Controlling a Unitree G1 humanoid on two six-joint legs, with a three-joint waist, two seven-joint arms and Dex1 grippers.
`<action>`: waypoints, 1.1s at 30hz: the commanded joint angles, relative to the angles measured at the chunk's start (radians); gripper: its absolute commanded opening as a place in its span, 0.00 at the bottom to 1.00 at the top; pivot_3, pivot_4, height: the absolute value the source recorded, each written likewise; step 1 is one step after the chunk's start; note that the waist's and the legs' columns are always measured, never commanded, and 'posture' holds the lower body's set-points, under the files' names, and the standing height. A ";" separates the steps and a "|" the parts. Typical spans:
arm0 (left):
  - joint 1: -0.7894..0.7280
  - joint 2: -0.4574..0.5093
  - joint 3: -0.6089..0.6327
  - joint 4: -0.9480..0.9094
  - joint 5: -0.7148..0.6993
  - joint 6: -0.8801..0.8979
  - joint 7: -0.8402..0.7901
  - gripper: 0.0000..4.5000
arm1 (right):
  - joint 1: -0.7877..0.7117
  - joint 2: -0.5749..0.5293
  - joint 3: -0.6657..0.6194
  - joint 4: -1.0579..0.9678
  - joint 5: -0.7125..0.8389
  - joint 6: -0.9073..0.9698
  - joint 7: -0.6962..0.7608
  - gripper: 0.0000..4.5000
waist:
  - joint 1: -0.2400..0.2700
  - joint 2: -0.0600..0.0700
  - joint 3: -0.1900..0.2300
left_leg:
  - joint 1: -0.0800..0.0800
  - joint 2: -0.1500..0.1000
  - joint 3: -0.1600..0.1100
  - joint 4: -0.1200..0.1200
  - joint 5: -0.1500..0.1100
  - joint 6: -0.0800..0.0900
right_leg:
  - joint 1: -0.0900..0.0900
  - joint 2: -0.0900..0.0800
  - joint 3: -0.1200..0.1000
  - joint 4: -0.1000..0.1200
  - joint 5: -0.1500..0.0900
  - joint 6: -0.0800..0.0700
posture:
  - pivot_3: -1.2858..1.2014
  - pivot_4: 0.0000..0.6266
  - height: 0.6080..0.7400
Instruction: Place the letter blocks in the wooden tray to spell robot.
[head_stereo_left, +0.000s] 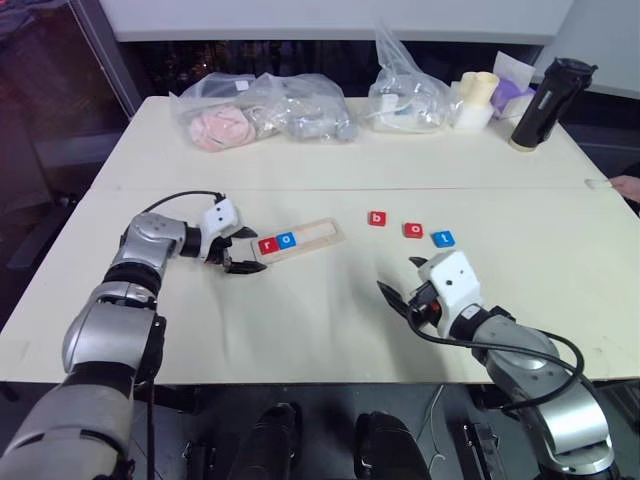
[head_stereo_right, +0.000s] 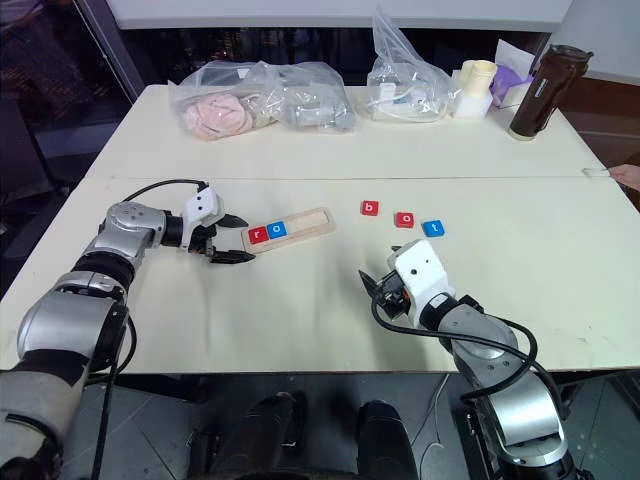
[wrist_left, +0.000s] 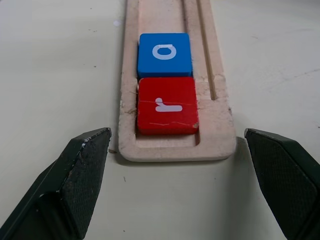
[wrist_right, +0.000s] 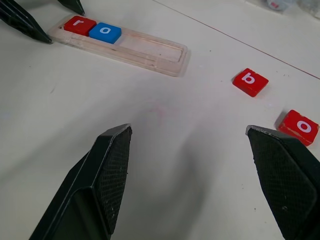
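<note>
The wooden tray (head_stereo_left: 318, 236) lies left of the table's middle, with a red r block (head_stereo_left: 267, 245) and a blue o block (head_stereo_left: 287, 240) side by side at its left end (wrist_left: 175, 147). My left gripper (head_stereo_left: 246, 250) is open, its fingers either side of that end without touching it. To the right of the tray, a red b block (head_stereo_left: 377, 218), a red o block (head_stereo_left: 413, 230) and a blue t block (head_stereo_left: 444, 238) lie loose on the table. My right gripper (head_stereo_left: 400, 278) hovers open and empty nearer the front edge, below these three.
Clear plastic bags (head_stereo_left: 265, 110) of items, another bag (head_stereo_left: 405, 100), cream cups (head_stereo_left: 478, 95) and a black bottle (head_stereo_left: 545, 100) line the table's far side. A person's hand (head_stereo_left: 628, 185) shows at the right edge.
</note>
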 joint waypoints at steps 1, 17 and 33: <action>-0.032 -0.004 0.021 0.000 0.014 -0.005 0.031 1.00 | -0.007 0.002 -0.011 -0.050 0.002 -0.001 -0.014 0.82 | 0.000 0.000 0.000 | 0.000 0.000 0.000 0.000 0.000 0.000 | 0.000 0.000 0.000 0.000 0.000 0.000 | 0.52 0.24 0.88; -0.026 -0.039 -0.045 0.047 0.154 0.048 0.078 1.00 | 0.017 -0.018 -0.027 -0.092 -0.004 0.033 -0.039 0.82 | 0.001 0.000 -0.003 | 0.003 0.000 0.000 0.003 0.000 0.000 | 0.004 0.000 0.000 0.001 0.001 0.002 | 0.52 0.24 0.88; -0.012 -0.060 -0.054 0.035 0.178 0.004 -0.006 0.69 | 0.016 -0.020 -0.027 -0.096 -0.003 0.044 -0.056 0.83 | 0.001 0.002 -0.008 | 0.006 0.000 0.000 0.002 0.000 0.000 | 0.007 -0.001 0.000 0.001 0.000 0.004 | 0.52 0.24 0.88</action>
